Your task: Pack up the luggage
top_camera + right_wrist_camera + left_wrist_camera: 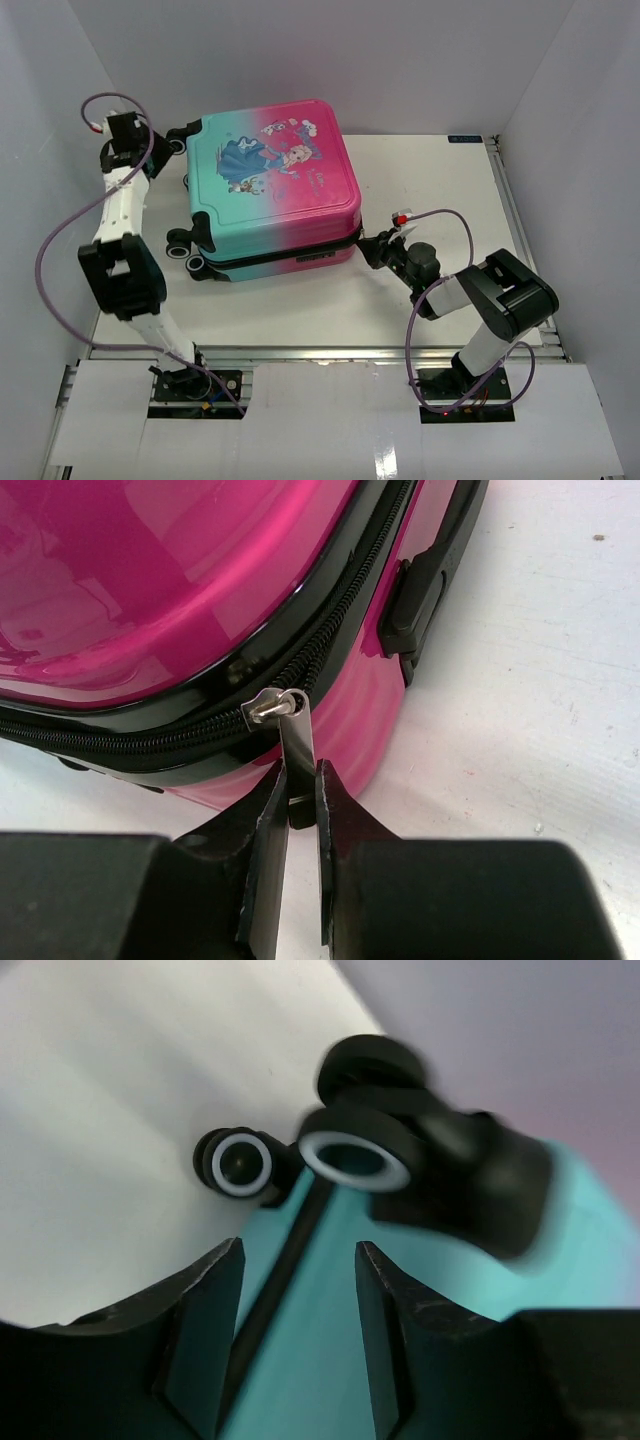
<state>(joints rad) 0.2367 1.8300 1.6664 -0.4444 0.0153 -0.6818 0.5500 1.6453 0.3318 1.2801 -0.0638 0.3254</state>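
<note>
the pink-to-teal hard-shell children's suitcase (270,190) lies flat, lid down and princess print up, on the white table (440,190). the right pincer (300,785) pinches its silver metal zipper pull (297,742) at the pink corner. the left pincer (300,1255) hangs spread just before the black wheels (355,1160) at the teal end.

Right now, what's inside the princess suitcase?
Nothing inside shows. The luggage lies flat with its lid down, and the shell hides its inside. Only the black zipper around its edge shows, its pull pinched by the right end effector.
</note>
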